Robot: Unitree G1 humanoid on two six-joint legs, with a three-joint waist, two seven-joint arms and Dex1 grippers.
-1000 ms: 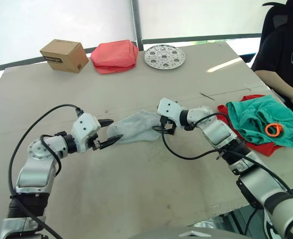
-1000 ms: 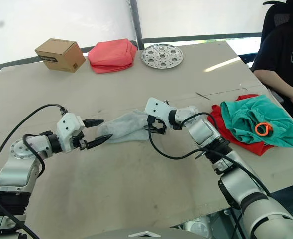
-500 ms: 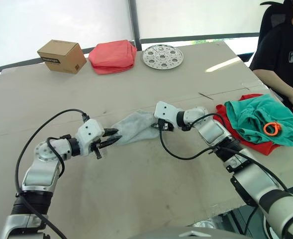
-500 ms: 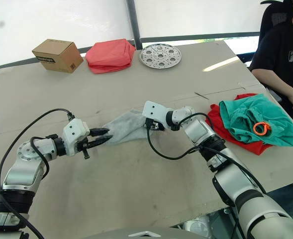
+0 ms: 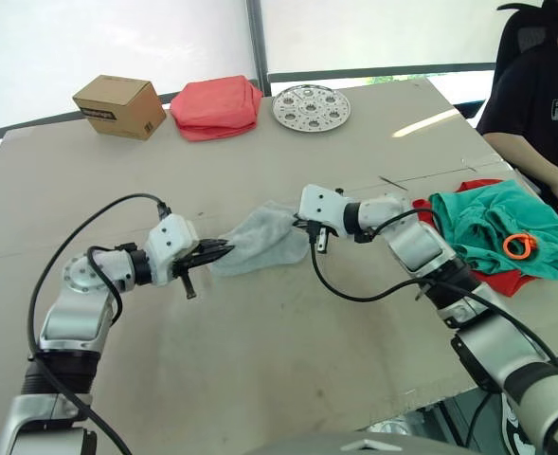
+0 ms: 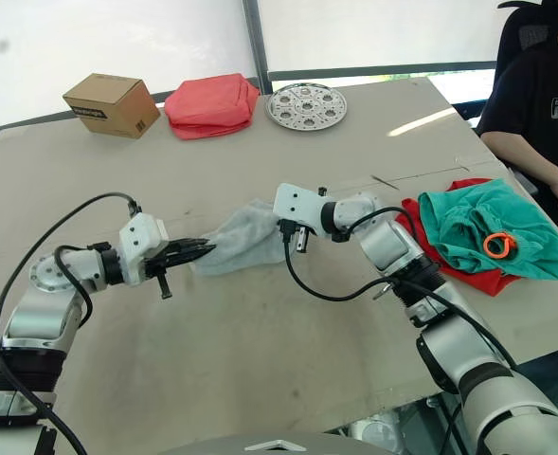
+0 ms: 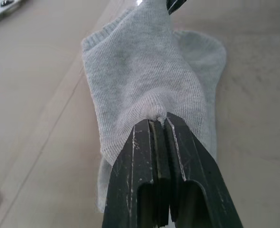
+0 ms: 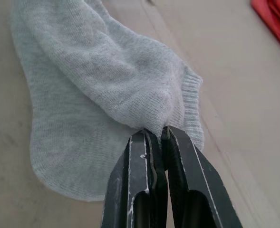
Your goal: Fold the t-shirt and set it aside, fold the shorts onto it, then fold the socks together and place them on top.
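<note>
The light grey socks (image 5: 260, 239) lie stacked mid-table, stretched between my two grippers. My left gripper (image 5: 220, 252) is shut on their left end, the fabric pinched at its tips (image 7: 159, 121). My right gripper (image 5: 309, 227) is shut on the opposite end, gripping the cloth near the ribbed cuff (image 8: 187, 95). At the right edge of the table the teal shorts (image 5: 487, 223), with an orange drawstring end (image 5: 518, 248), lie crumpled on top of the red t-shirt (image 5: 492, 277), which shows as a rim beneath them.
Along the far edge stand a cardboard box (image 5: 119, 106), a folded coral-pink cloth (image 5: 217, 106) and a round perforated metal plate (image 5: 312, 106). A person in a black shirt (image 5: 539, 104) sits at the table's right side.
Both grippers have gone from open to shut on the ends of the socks. The left gripper moved in to the socks' left end, and the fabric is now bunched between them.
</note>
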